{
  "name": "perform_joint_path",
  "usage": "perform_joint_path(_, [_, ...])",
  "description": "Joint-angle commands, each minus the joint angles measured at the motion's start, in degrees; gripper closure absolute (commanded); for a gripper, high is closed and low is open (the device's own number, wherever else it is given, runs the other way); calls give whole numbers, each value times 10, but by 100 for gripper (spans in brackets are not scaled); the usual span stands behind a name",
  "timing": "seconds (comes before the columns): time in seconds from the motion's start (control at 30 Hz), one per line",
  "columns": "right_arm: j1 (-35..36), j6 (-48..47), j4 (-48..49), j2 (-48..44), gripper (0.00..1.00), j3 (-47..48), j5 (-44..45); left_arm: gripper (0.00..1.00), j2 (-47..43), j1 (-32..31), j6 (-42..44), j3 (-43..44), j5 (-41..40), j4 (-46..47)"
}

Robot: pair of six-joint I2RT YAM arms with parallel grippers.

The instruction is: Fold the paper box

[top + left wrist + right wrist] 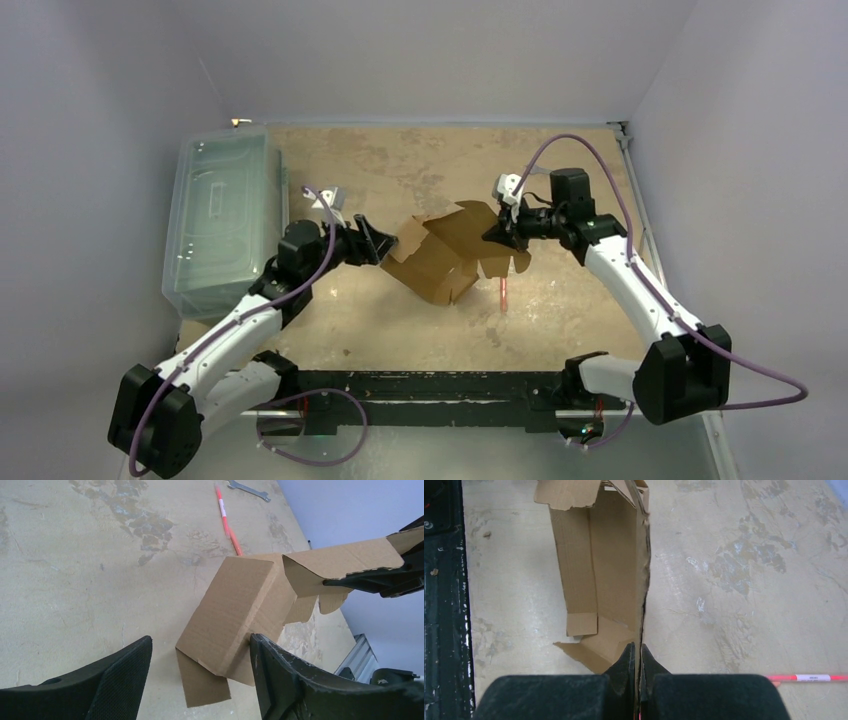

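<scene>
Currently I'm mid-fold: right gripper (640, 655) pinches the paper box (609, 570) flap; left gripper (200, 644), spread open, should clamp next.

Noted matt brown corrugated cardboard in the box (440, 255); worn, blotchy, matt wood on the table (400, 330); clear glossy plastic in the far-left bin (220, 220); bare grey metal in the wrench (248, 490).

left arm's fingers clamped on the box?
No: the left wrist view shows the left gripper with its fingers spread wide, and the paper box fills only part of the gap between them.
</scene>
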Motion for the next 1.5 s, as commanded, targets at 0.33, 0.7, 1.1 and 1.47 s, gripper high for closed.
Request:
perform_joint_path(0.33, [65,20,51,-36,100,16,120,31,34,3,49,61,-17,-66])
perform_joint_path(0.7, [178,-71,-28,-10,100,92,309,29,78,4,65,41,-38,-52])
perform_joint_path(1.1, [314,-117,-62,31,100,103,504,28,89,4,31,-24,-33,33])
perform_joint_path(1.47, [343,-99,-36,20,100,58,508,28,95,2,-24,-117,-14,156])
